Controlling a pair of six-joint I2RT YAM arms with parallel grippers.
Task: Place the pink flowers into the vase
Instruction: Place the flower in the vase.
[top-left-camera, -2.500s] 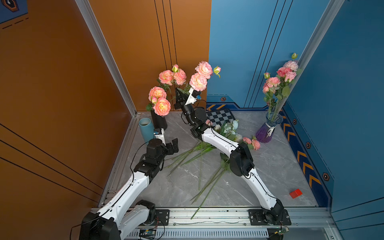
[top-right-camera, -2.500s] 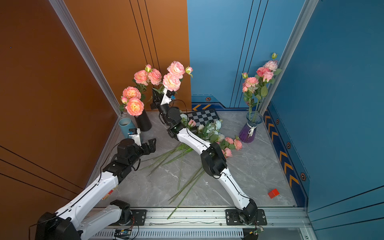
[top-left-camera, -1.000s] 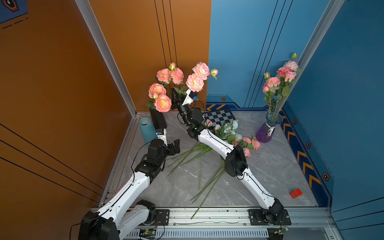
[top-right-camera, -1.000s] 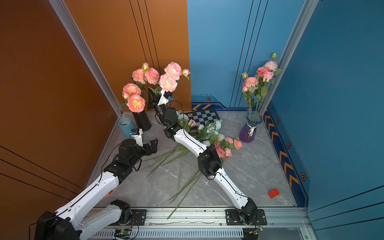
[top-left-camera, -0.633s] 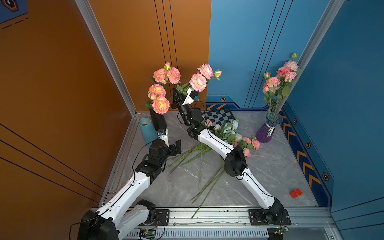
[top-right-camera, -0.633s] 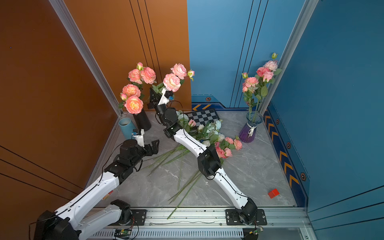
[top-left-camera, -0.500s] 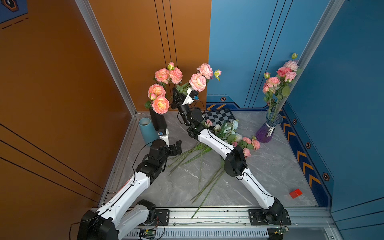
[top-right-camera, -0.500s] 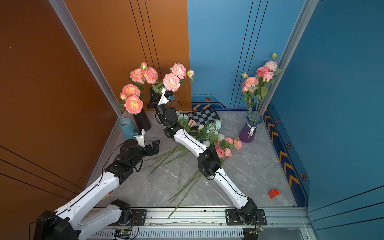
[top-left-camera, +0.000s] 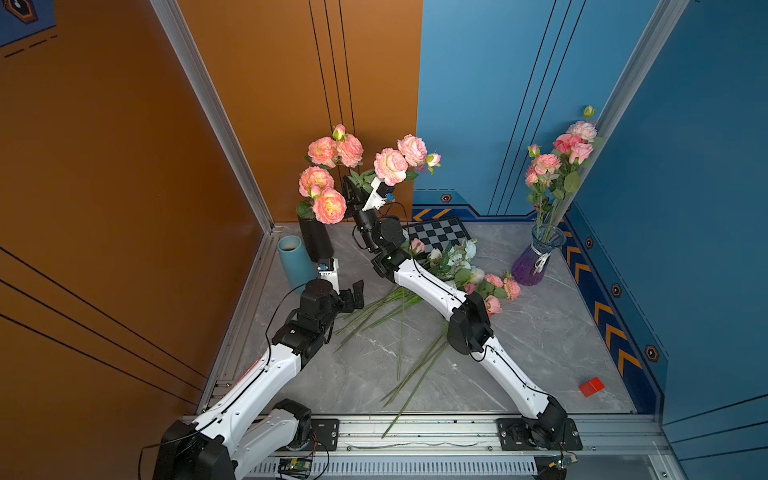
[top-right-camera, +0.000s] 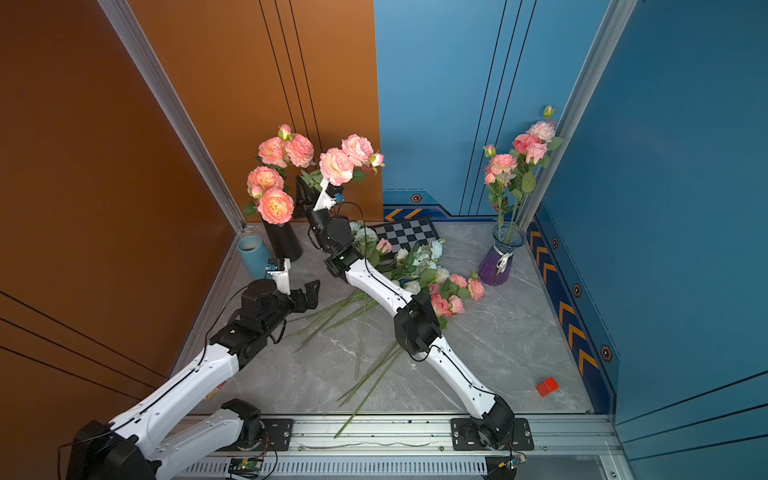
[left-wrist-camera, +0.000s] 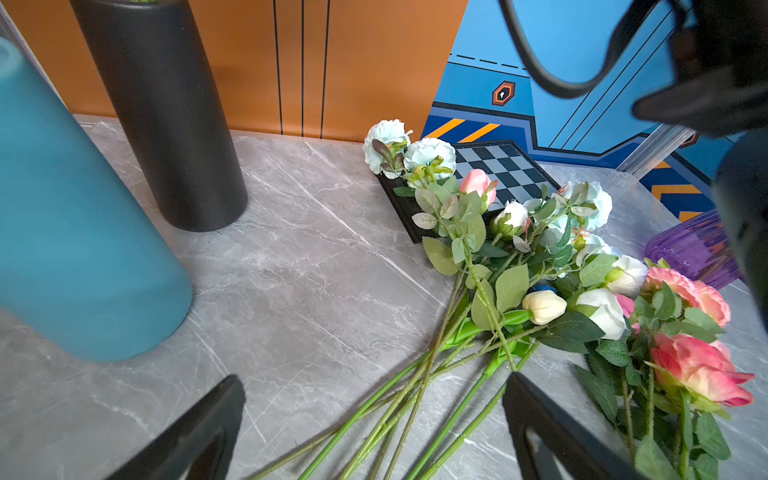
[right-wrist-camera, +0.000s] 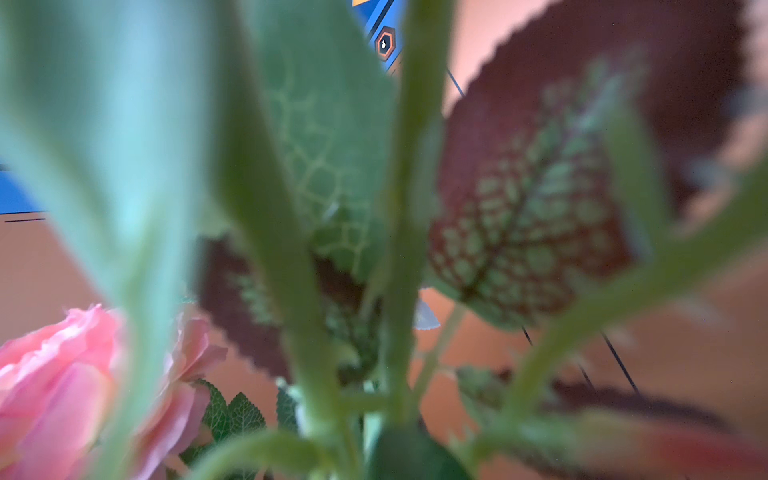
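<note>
Marble tabletop (top-left-camera: 540, 345), orange/blue walls (top-left-camera: 257, 83). Left gripper (left-wrist-camera: 374, 384), 9 o'clock: jaws wide, empty. Right gripper (top-left-camera: 353, 191), 11 o'clock, amid pink flowers (top-left-camera: 390, 166); grip unclear.

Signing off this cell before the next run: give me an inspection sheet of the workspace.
Surface: grey marble table, loose green stems across it.
Job's things: pink flowers stand in the black vase and purple glass vase; more lie in the pile; one sprig at the right gripper.
Clutter: white and pale blue flowers in the pile; flowerless teal vase; checkerboard; red block.
Grippers: left gripper open, well above the table; right gripper apparently shut on the sprig.
Cables: black cables loop along both arms.
Surroundings: orange wall, blue wall; metal rail in front.
</note>
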